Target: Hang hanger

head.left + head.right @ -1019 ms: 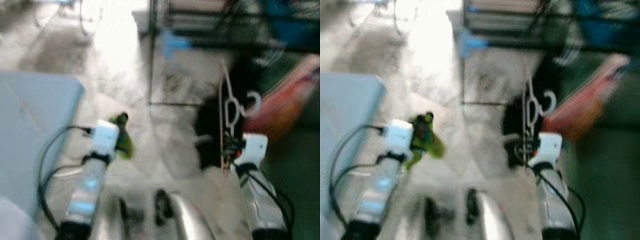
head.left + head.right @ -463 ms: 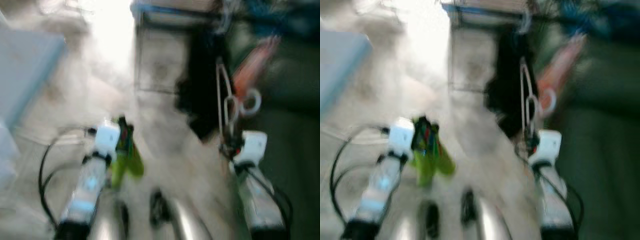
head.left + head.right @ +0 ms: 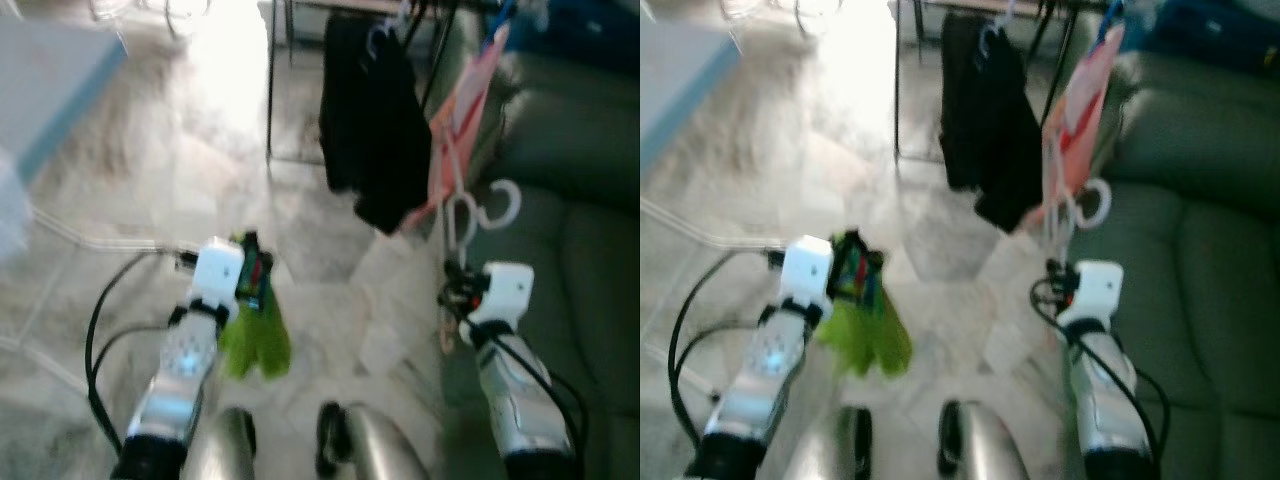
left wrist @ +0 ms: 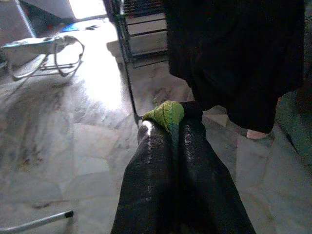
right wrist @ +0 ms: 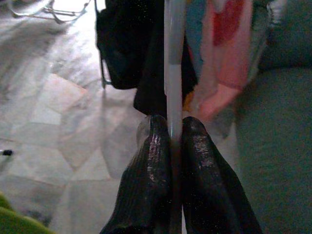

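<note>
Your right gripper [image 5: 173, 129] is clamped tight on the white hanger [image 3: 462, 215], fingers [image 5: 155, 161] pinching its thin bar; the hanger stands upright above the gripper with its hook at the top, just in front of the pink garment [image 3: 462, 105] and beside the green sofa [image 3: 575, 200]. Your left gripper [image 4: 168, 122] is closed on a green cloth [image 3: 255, 335], which droops over the marble floor [image 3: 150, 200]. A black garment [image 3: 372, 120] hangs on the rack ahead, between both arms.
</note>
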You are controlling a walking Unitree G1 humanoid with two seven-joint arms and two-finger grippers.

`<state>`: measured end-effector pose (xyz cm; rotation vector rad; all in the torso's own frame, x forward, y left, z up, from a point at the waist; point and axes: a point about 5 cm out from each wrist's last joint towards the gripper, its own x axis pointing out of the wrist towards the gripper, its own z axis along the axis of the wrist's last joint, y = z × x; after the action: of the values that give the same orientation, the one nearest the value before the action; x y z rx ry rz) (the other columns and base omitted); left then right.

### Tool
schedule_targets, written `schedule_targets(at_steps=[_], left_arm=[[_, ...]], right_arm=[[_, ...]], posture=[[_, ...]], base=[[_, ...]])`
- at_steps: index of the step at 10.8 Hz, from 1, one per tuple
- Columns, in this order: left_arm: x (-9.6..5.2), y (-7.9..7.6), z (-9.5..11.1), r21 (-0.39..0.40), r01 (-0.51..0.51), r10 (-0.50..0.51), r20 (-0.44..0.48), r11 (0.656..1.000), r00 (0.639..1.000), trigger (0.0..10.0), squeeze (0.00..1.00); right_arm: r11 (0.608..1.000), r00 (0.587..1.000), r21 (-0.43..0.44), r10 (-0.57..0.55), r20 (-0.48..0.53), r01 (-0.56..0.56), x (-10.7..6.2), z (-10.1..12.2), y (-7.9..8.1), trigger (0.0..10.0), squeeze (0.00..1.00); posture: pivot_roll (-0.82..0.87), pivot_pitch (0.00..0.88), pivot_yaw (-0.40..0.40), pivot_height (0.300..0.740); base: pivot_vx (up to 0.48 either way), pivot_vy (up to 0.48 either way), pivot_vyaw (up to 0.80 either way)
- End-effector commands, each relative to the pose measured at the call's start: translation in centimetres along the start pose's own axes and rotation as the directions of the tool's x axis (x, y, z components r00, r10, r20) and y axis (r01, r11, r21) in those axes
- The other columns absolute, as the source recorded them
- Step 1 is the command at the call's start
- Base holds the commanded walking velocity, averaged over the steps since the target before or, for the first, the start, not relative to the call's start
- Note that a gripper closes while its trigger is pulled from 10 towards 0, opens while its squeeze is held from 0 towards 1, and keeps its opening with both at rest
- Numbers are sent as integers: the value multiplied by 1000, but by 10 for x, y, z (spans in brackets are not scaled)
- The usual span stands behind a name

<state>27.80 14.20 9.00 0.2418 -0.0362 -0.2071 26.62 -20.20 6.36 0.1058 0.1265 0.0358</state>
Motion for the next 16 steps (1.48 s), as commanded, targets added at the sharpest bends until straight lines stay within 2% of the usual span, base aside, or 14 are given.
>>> schedule_targets(at_steps=[1, 5, 6, 8, 11, 13, 16], left_arm=[[-1, 3, 2, -8, -2, 2, 6, 1000, 1000, 10000, 0], [-2, 7, 1, 9, 14, -14, 2, 1000, 1000, 10000, 0], [-3, 4, 2, 13, 33, -33, 6, 999, 999, 10000, 0], [-3, 1, 4, 26, 61, -61, 20, 998, 998, 10000, 0], [-6, -3, 2, -26, 148, -148, 16, 989, 989, 10000, 0], [-8, -5, -3, -2, 210, -210, -13, 978, 978, 10000, 0], [-5, -1, 0, -19, 233, -233, -13, 972, 972, 10000, 0]], right_arm=[[1000, 1000, -3, 26, -2, -26, 1, 1, 4, 10000, 0], [999, 999, -33, 37, 8, -37, 4, 4, 7, 10000, 0], [999, 999, -35, 36, 12, -36, 4, 4, 8, 10000, 0], [999, 999, -35, 31, 13, -31, 5, 4, 8, 10000, 0], [998, 999, -60, 30, 14, -29, 6, 5, 7, 10000, 0], [998, 999, -60, 32, 12, -31, 6, 4, 9, 10000, 0], [998, 1000, -61, 21, 9, -21, 5, 3, 8, 10000, 0]], posture=[[14, 219, -93, 740], [18, 233, -93, 740], [19, 232, -91, 740], [18, 232, -90, 740], [18, 232, -93, 740], [18, 232, -92, 740], [15, 233, -88, 740]], base=[[0, 480, 0], [0, 480, 0], [0, 0, 0], [0, 0, -703], [0, 0, -800], [0, 0, -800], [0, 0, -800]])
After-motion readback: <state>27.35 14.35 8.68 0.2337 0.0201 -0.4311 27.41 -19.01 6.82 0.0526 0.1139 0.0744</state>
